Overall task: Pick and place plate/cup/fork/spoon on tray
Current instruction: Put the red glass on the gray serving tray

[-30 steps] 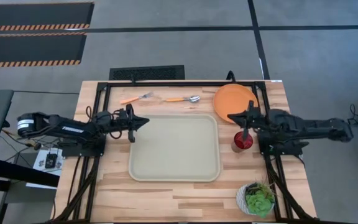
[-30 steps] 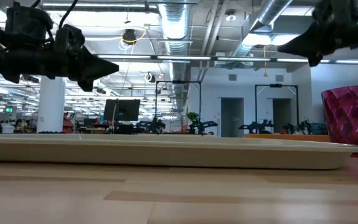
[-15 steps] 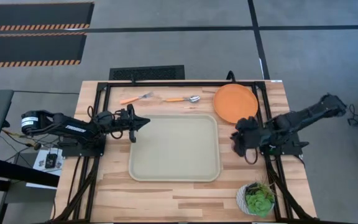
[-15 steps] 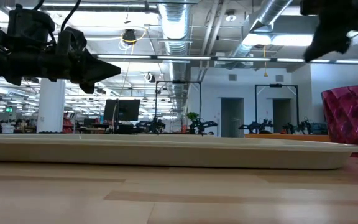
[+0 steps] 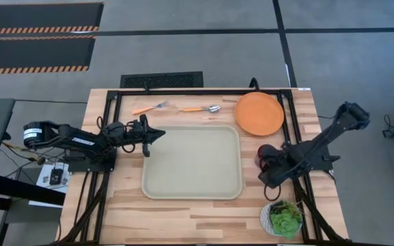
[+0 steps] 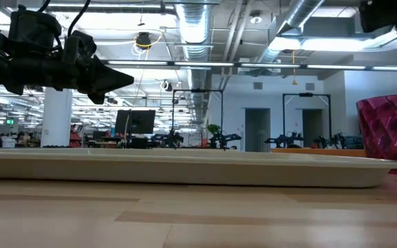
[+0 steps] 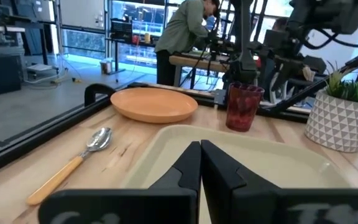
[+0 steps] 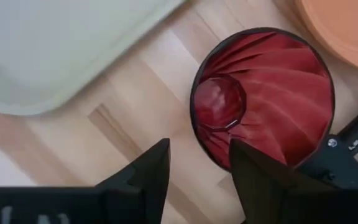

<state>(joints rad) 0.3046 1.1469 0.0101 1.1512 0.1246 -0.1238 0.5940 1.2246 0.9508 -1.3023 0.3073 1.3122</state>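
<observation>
The pale tray [image 5: 191, 162] lies mid-table. Beyond its far edge lie the fork [image 5: 150, 107] and the spoon [image 5: 200, 108], with the orange plate [image 5: 259, 113] to their right. The dark red cup [image 8: 263, 93] stands upright on the wood right of the tray. My right gripper [image 8: 197, 168] hangs over it, pointing steeply down, open, its fingers above the cup's near rim and touching nothing. My left gripper [image 5: 157, 134] is shut and level, above the tray's left edge.
A white pot with a green plant [image 5: 285, 219] stands at the near right corner, close to my right arm, on its near side. A black frame rail [image 5: 299, 184] runs along the table's right side. A person stands in the room beyond the table [image 7: 188, 31].
My right gripper has swung from level, pointing toward the table's left beside the plate, to pointing steeply down. It has moved toward the near edge and now hangs over the cup. The cup, the plate and the tray have stayed put.
</observation>
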